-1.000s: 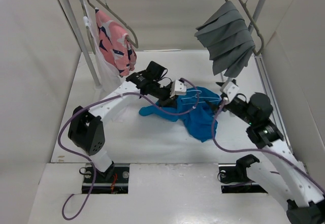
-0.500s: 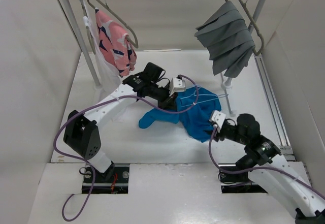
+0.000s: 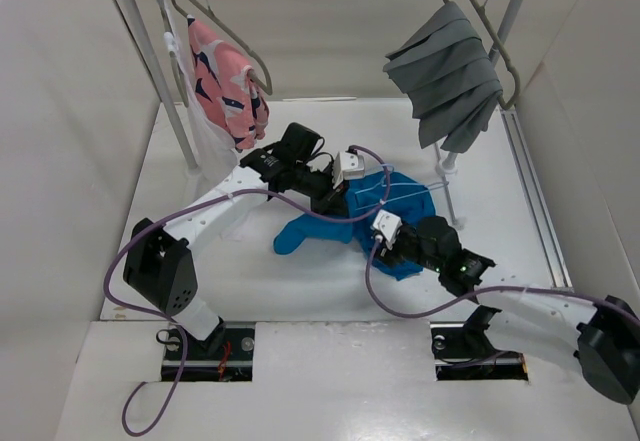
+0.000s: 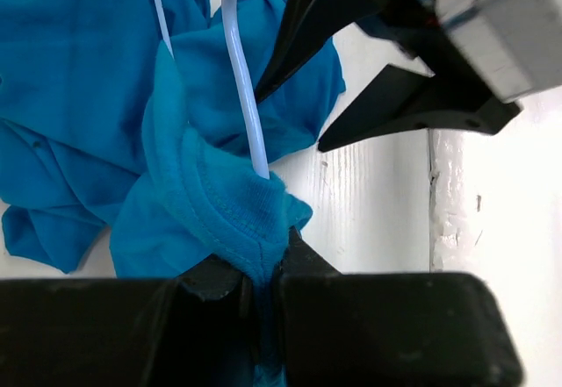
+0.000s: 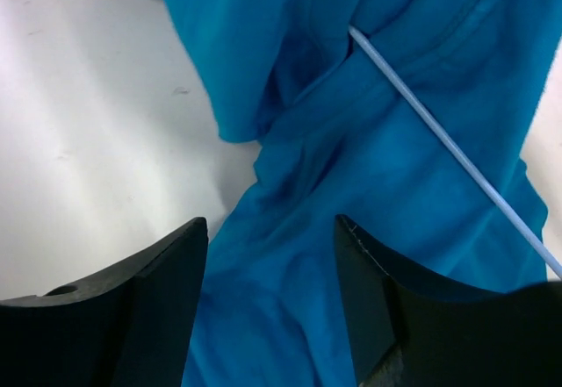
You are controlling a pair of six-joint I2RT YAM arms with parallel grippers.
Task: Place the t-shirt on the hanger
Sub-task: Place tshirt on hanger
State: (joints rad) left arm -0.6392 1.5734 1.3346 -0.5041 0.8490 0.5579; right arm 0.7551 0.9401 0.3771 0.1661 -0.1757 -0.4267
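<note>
The t-shirt lies crumpled on the surface, the hanger partly inside it. Left hand pinches a cloth fold — right hand, spread above, should grip cloth only, not wire, then pull gently.

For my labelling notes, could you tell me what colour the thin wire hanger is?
The hanger is pale light blue; the left wrist view shows it best.
</note>
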